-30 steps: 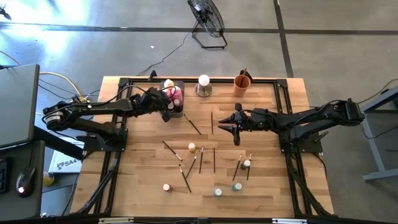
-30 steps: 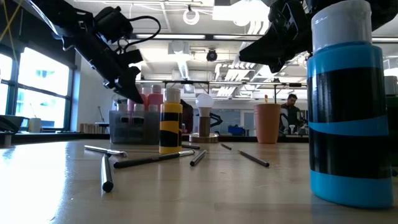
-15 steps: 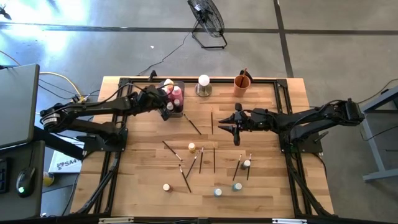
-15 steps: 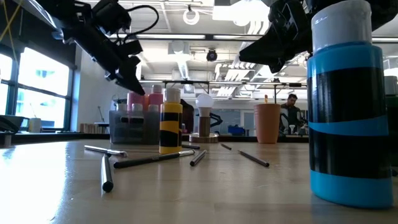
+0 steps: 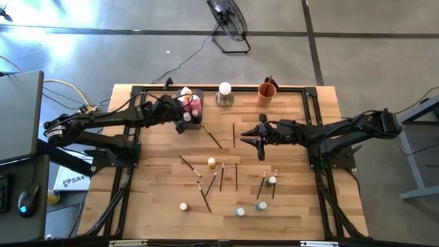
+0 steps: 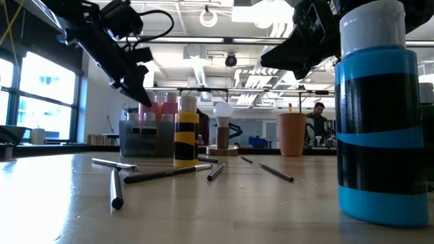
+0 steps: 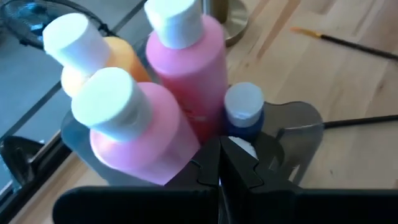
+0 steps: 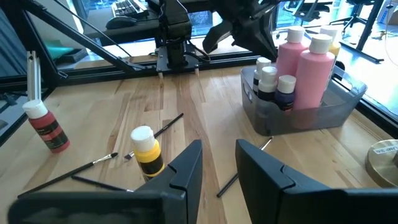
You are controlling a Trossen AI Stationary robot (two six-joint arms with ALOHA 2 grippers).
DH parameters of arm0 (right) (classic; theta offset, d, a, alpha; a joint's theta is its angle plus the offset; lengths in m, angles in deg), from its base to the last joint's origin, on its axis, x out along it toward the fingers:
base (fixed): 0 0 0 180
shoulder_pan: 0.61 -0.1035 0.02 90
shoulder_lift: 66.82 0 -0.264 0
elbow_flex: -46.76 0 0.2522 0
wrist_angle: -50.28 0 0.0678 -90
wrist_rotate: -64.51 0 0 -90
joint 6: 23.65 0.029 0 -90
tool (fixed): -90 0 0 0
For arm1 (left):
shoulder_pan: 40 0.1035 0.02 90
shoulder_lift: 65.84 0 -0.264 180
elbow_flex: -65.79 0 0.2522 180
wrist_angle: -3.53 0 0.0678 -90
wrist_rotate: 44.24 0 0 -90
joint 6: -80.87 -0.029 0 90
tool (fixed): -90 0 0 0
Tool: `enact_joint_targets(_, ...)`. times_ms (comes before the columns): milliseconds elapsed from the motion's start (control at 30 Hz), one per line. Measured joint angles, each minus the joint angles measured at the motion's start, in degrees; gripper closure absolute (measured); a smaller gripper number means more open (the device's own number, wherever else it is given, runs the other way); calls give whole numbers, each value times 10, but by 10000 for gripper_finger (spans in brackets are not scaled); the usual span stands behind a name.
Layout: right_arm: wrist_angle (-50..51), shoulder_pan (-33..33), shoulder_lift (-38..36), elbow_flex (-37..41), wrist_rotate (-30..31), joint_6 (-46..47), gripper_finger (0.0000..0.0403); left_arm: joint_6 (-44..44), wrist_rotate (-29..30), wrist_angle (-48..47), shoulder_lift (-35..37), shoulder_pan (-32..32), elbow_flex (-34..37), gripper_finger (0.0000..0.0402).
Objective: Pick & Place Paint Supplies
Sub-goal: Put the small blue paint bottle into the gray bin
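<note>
A grey tray [image 5: 197,108] at the table's far left holds two pink bottles [image 7: 186,59], an orange-yellow one [image 7: 115,56] and small white-capped ones [image 7: 242,109]. My left gripper [image 7: 219,168] hangs shut just above the tray's near left corner [image 5: 182,118], with nothing in it. Several small bottles [image 5: 212,163] and thin dark brushes [image 5: 236,175] lie scattered over the middle and near part of the table. My right gripper [image 5: 248,137] hovers open over the table's middle, pointing toward the tray [image 8: 305,102], with nothing between its fingers [image 8: 219,149].
A white ball on a metal base [image 5: 224,92] and an orange cup [image 5: 267,91] with a brush in it stand at the far edge, right of the tray. A blue-and-black bottle [image 6: 376,115] stands close to the low camera. A black frame runs round the table.
My left gripper, still shut, has risen a little above the tray and drawn slightly back toward the table's left edge. The bottles in the tray have stayed put, and my right arm has kept still.
</note>
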Motion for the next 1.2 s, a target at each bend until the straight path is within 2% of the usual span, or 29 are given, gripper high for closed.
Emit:
enact_joint_targets(367, 0, 0, 0, 0, 0, 0, 312, 13, -1, -3, -10, 0, 3, 402)
enact_joint_targets(567, 0, 0, 0, 0, 0, 0, 312, 14, 27, 29, -30, 0, 16, 402)
enact_joint_targets(933, 0, 0, 0, 0, 0, 0, 312, 0, 73, 33, -31, 0, 17, 402)
enact_joint_targets(1200, 0, 0, 0, 0, 0, 0, 312, 0, 79, 34, -31, 0, 17, 402)
